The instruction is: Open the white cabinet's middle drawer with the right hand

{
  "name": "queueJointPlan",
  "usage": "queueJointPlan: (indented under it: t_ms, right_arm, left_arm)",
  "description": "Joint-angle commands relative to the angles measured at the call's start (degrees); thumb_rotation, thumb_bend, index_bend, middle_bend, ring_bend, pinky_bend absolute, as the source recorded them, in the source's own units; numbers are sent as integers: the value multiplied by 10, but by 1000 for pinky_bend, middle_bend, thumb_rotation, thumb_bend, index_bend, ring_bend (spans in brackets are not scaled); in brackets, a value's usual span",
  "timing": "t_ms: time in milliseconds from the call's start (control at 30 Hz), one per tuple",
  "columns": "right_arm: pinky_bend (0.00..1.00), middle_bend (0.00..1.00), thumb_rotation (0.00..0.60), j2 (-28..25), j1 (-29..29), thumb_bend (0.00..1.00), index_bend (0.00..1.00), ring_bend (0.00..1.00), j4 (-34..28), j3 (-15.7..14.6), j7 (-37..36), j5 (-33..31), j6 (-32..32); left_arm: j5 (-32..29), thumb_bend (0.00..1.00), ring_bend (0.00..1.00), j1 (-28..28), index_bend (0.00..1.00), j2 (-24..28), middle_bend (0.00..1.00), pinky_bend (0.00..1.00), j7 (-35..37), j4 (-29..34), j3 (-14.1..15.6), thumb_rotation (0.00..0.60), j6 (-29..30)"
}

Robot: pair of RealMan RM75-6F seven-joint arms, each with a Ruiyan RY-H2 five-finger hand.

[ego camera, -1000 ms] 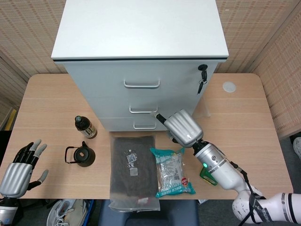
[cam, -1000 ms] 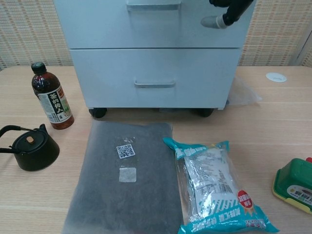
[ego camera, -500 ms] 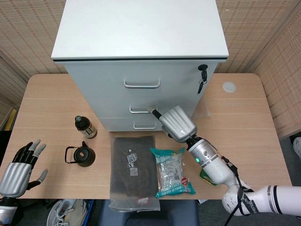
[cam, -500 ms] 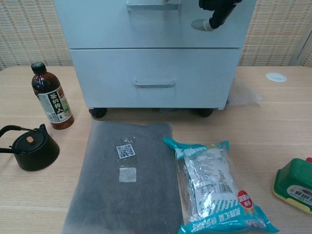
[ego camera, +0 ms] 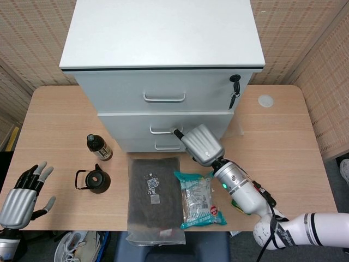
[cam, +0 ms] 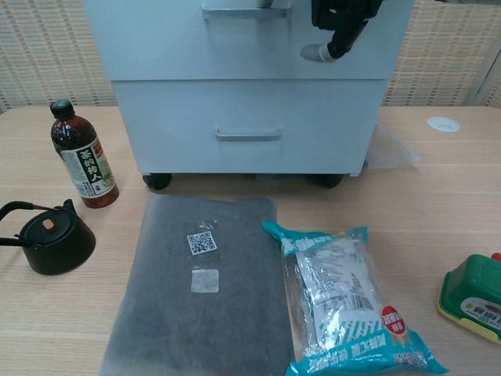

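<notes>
From the head view, the right hand (ego camera: pixel 200 144) sits against the front of the white cabinet (ego camera: pixel 163 71), with the middle drawer (ego camera: pixel 163 124) directly ahead of its fingertips and the drawer's handle (ego camera: pixel 162 130) just to the hand's left, running crosswise to the line of the forearm. The drawer front stands slightly proud of the top drawer above it, so it looks a little way out. The fingers reach to the right end of the handle; whether they hook behind the bar or only touch it cannot be told, as the back of the hand covers them. The left hand (ego camera: pixel 24 191) lies well apart, at the near table edge, fingers spread and holding nothing, so the right is far nearer.

From the chest view, only the underside of the right hand (cam: pixel 338 23) shows at the top edge, dark fingers curled, just right of the handle's end (cam: pixel 245 11). The grip itself is cut off by the frame. In my judgement, the pull must run straight back toward the robot, square to the handle.
</notes>
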State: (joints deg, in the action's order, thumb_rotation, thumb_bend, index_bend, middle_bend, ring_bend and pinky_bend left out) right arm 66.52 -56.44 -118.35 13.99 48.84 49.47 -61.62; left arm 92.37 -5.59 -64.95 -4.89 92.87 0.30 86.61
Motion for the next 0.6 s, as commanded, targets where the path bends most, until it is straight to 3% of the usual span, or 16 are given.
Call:
queueJointPlan:
  t_ms: [33,600]
  right_arm:
    - [863,934,600,-1,-1,352,179,972,-4,-4,-2,5,-3]
    - [863,933,600,-18,10,352,179,973,-61,-42,17,57,-35]
  left_arm:
    - [0,325,31,1,91,0,3,112,-1,0,0,600,1]
    - [1,325,31,1,91,1,2,112,-5,4,1,600,0]
